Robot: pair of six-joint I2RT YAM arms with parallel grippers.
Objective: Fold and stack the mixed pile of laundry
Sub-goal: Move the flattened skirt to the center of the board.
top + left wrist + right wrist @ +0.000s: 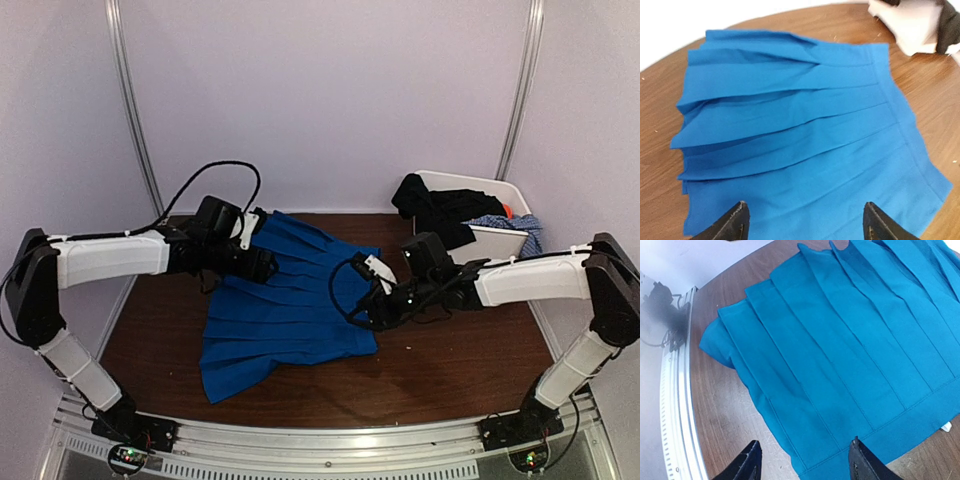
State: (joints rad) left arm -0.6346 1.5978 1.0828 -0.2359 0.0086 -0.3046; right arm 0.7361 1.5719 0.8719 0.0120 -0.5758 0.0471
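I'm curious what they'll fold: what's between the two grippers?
The blue skirt lies between the left gripper and right gripper, seen in the top view.

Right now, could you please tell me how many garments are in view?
4. The royal-blue garment is spread on the table; the black garment, orange-red garment and speckled garment are heaped in the white tub, far right. More may be hidden beneath.
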